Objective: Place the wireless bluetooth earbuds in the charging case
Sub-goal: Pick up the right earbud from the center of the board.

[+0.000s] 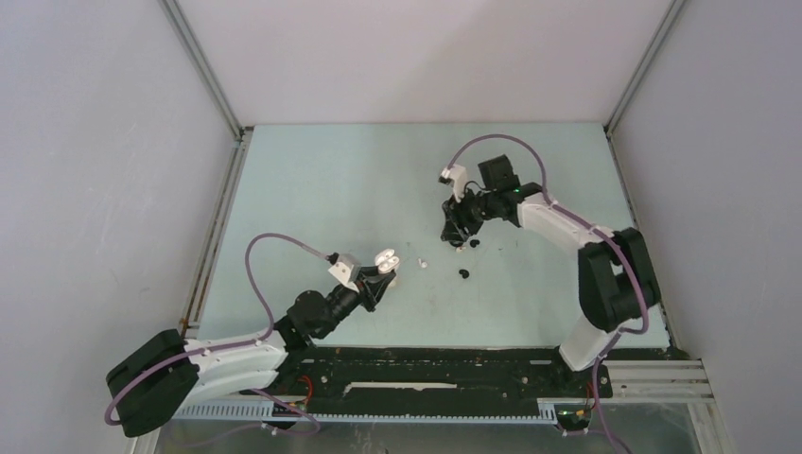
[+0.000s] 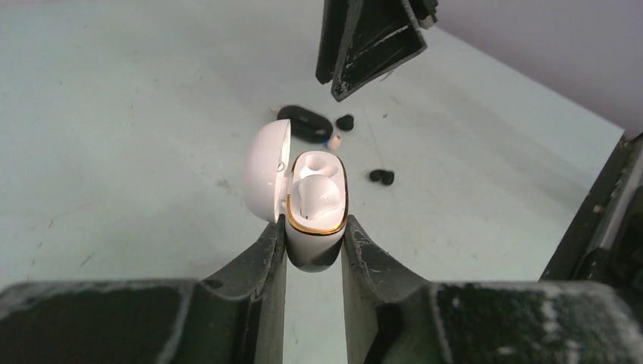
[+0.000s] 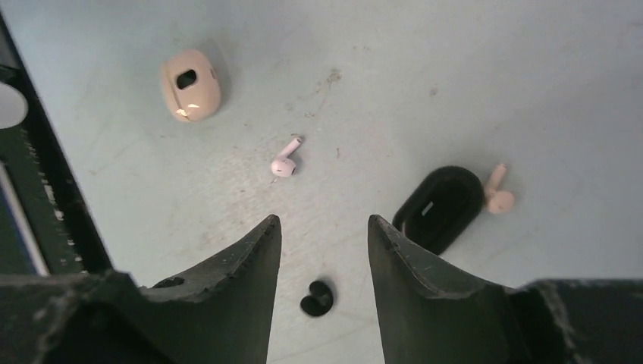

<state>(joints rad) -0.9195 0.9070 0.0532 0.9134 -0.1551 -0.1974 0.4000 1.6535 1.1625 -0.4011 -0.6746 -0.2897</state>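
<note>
My left gripper (image 2: 314,246) is shut on a white charging case (image 2: 316,227) with a gold rim, lid (image 2: 265,171) open to the left. It appears empty. It also shows in the top view (image 1: 383,260). My right gripper (image 3: 324,224) is open and empty above the table, with a black earbud (image 3: 317,297) on the table below the gap between its fingers. A pale pink stemmed earbud (image 3: 284,161) lies beyond the fingertips. Another pale pink earbud (image 3: 498,193) lies beside a black case (image 3: 441,207). A further black earbud (image 2: 381,177) lies apart (image 1: 463,274).
A pale rounded case-like thing (image 3: 189,85) with a dark oval hole lies on the table farther out. A dark rail (image 3: 45,189) runs along the left of the right wrist view. The right gripper (image 2: 371,45) hangs near the black case (image 2: 305,123). Grey walls enclose the table (image 1: 312,180).
</note>
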